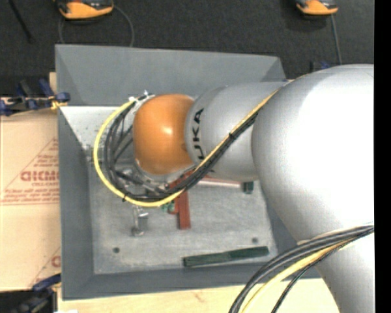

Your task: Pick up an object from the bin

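The likeliest thing to pick, judging by nearness alone, is a reddish-brown stick, which is lying just beside the claw on the side the arm is reaching in from. Its long axis is running away from the claw toward the bin's near wall. Its far end is tucked under the wrist's cabling, so closing across its short width is looking like the workable line. A small green piece is sitting against the stick on the claw's side.

The claw is hanging low over the floor under the orange wrist cover and a loop of yellow cable, and how wide it is standing I cannot tell. A pale metal bit is showing just past the claw toward the near wall. Whether it is part of the claw or a loose thing is unclear.

Farther out, 1 pinkish rod with a green end is lying crosswise beyond the stick, partly under the arm. 1 long dark green bar is resting well apart from the claw, along the near wall. The grey bin is holding all of these on its flat floor
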Tool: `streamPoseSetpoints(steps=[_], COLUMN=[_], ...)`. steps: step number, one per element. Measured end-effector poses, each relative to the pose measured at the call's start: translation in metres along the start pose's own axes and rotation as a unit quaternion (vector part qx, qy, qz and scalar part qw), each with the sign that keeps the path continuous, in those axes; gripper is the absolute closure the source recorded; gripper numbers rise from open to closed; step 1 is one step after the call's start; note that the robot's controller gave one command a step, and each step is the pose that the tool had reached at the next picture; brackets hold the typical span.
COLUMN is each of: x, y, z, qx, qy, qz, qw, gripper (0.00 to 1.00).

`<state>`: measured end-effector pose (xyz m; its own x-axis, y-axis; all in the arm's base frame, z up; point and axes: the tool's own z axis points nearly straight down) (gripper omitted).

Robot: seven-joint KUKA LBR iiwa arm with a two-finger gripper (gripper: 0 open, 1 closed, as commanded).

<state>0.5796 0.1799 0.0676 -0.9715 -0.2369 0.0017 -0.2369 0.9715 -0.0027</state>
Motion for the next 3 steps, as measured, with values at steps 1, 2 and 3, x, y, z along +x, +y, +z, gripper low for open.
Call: streamPoseSetpoints(steps=[1, 2, 3], x=[0.004, 0.011, -0.025], y=[-0.072, -0.145, -0.104], z=[-0.003, -0.034, -0.004], qx=[0.001, 0.002, 0.001], qy=[-0.0012, -0.0037, -0.0058], qz=[-0.085, -0.31, -0.492], qw=[0.9964, 0.9508, 0.8706], gripper=[0.0, 0.0, 0.0])
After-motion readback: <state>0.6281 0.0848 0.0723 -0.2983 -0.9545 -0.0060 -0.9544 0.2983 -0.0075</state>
